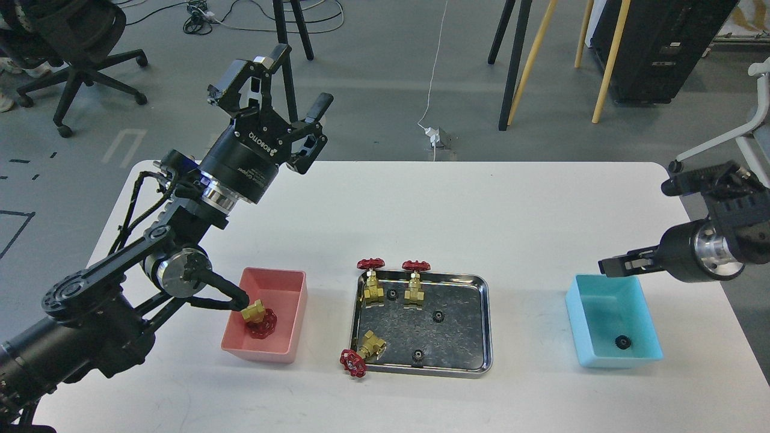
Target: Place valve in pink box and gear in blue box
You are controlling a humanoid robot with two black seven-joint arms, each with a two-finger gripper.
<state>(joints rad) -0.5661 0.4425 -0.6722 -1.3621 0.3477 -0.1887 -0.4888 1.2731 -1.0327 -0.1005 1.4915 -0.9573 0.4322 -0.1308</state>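
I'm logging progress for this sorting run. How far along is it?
Done: one valve lies in the pink box, one gear in the blue box. In hand: nothing; the left gripper is open and raised, the right gripper's state is unclear. Left: three valves and three visible gears at the steel tray.

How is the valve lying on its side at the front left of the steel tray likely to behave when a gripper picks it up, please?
The valve looks like solid brass, so probably rigid and fairly heavy for its size. Its red handwheel overhangs the steel tray rim, so it may pivot or tip off if nudged. The round wheel could let it roll; gripping the blockier body seems safer.
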